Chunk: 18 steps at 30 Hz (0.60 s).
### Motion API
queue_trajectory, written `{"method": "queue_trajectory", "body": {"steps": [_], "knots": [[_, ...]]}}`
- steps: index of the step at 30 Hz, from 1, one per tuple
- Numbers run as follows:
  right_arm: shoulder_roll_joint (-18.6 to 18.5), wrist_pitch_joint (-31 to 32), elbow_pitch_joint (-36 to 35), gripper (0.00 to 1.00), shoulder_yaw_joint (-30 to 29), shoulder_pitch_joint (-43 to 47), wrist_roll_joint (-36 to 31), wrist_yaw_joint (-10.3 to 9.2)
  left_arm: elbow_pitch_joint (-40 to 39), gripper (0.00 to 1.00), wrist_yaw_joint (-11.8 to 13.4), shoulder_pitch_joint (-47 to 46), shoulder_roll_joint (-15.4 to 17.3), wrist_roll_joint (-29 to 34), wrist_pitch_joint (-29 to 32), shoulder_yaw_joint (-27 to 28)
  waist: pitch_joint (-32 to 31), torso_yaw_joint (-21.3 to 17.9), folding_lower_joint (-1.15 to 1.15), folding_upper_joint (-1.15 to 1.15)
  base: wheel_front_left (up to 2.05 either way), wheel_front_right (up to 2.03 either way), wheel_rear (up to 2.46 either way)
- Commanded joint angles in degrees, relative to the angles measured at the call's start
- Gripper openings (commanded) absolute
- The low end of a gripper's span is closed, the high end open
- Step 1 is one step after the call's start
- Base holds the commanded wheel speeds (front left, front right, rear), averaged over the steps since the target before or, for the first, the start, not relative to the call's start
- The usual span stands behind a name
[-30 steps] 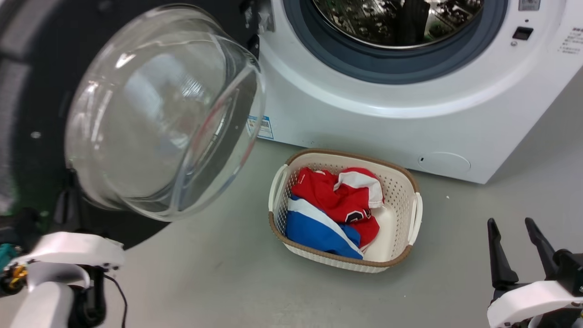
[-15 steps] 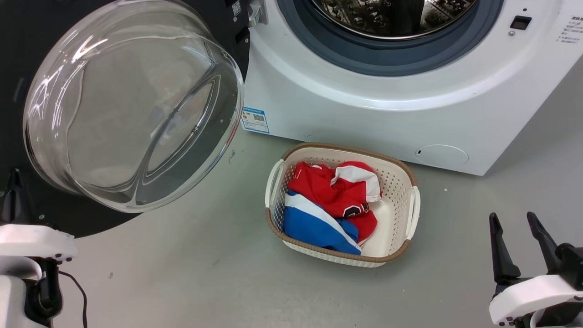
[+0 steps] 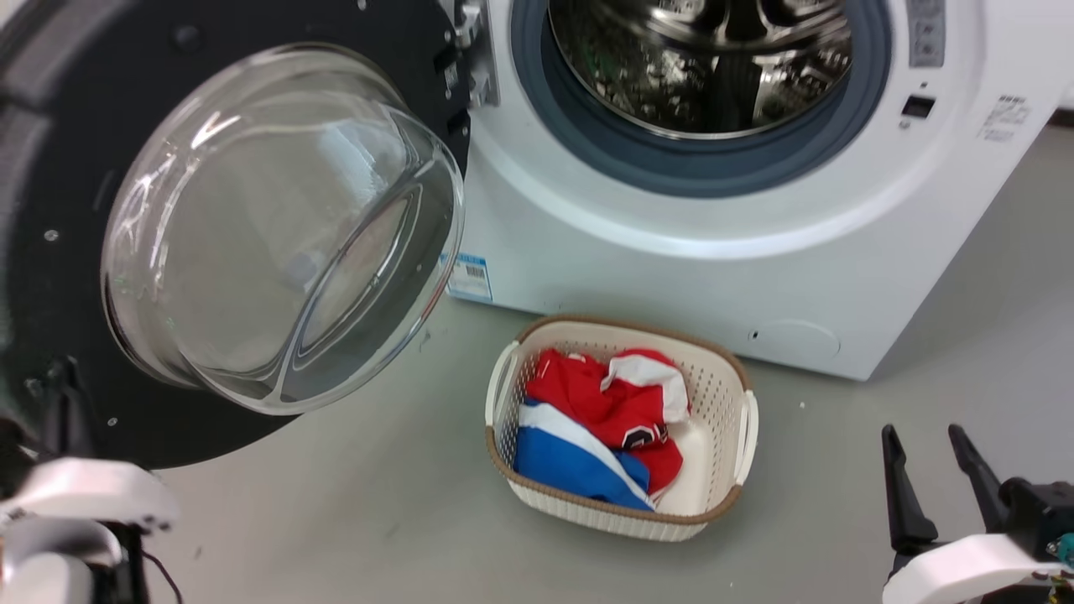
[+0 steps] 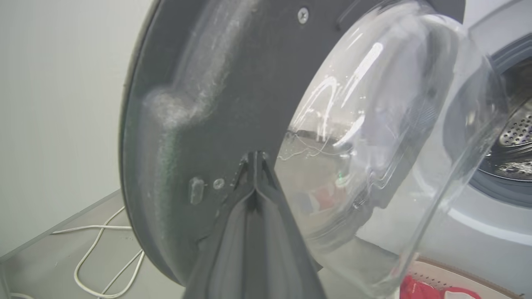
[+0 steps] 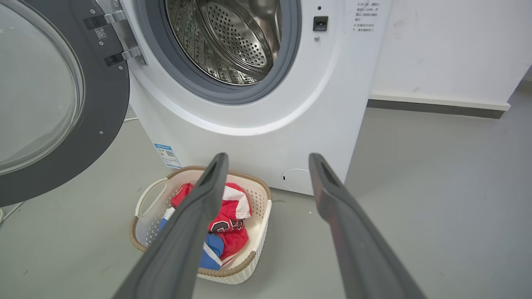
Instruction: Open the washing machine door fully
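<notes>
Grey floor (image 3: 336, 520) held one washing machine (image 3: 671, 285), one door (image 3: 50, 319) open at upper left, one basket (image 3: 713, 377). Left pincer (image 4: 254, 157) sat closed, gripping nothing; right pincer (image 5: 268, 160) gaped empty.

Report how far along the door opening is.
Done: the washing machine door stands swung wide, clear of the drum. In hand: the left gripper, fingers together, sits against its inner black rim. Left: any last swing to fully open. The right gripper hangs open, idle.

One white boxy washing machine (image 3: 671, 285), one round black door with clear glass bowl (image 3: 277, 226), one cream perforated plastic basket (image 3: 726, 394), two dark claws: left claw (image 4: 254, 160), right claw (image 5: 268, 158).
</notes>
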Motion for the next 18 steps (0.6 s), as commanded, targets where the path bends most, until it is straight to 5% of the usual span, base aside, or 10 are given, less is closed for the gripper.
{"method": "queue_trajectory", "body": {"steps": [1,18], "knots": [[0.36,-0.31,0.4,1.0,0.15,0.75,0.28,-0.01,-1.75,0.0,0.59,2.1,-0.65,0.91,-0.13,-0.49,-2.32,0.02,0.0,0.0,0.0,0.0,0.0],[0.98,-0.92,1.56,1.0,0.76,2.94,0.96,-0.01,-17.07,0.0,4.43,15.65,-9.15,4.49,2.76,-10.66,-7.23,-2.58,0.0,0.0,0.0,0.0,0.0]]}}
